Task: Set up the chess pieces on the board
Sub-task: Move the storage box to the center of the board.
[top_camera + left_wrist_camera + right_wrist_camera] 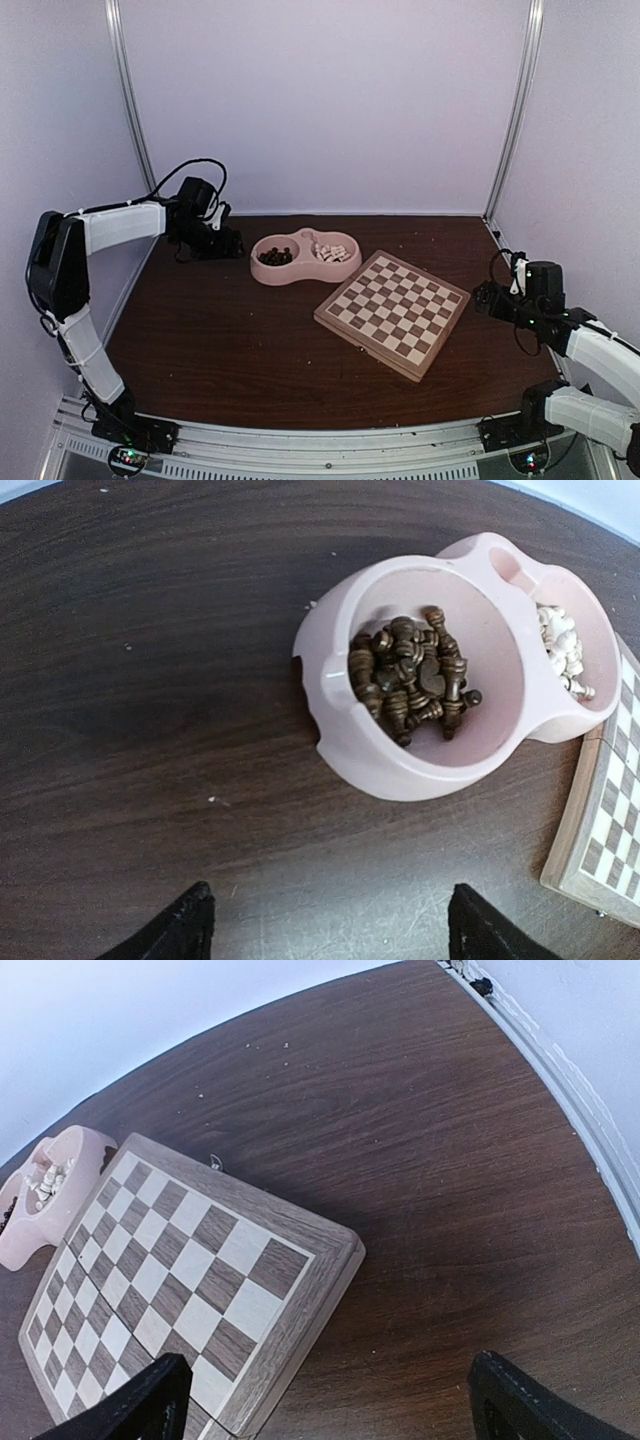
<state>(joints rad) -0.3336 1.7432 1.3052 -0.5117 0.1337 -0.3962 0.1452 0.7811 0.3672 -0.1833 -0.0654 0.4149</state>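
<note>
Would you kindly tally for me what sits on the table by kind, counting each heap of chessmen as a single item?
Chessboard: 1
Pink double-bowl dish: 1
Dark brown heap of chessmen: 1
Cream-white heap of chessmen: 1
Total: 4
The single pieces within each heap are too jumbled to count.

A dark brown wood-grain bench (220,340) fills a small booth. Plain pale lavender-white walls (320,100) close it in at the back and both sides. Slim metal posts (133,110) stand in the back corners. A silver rail (330,445) runs along the near edge. The light is soft and even.
</note>
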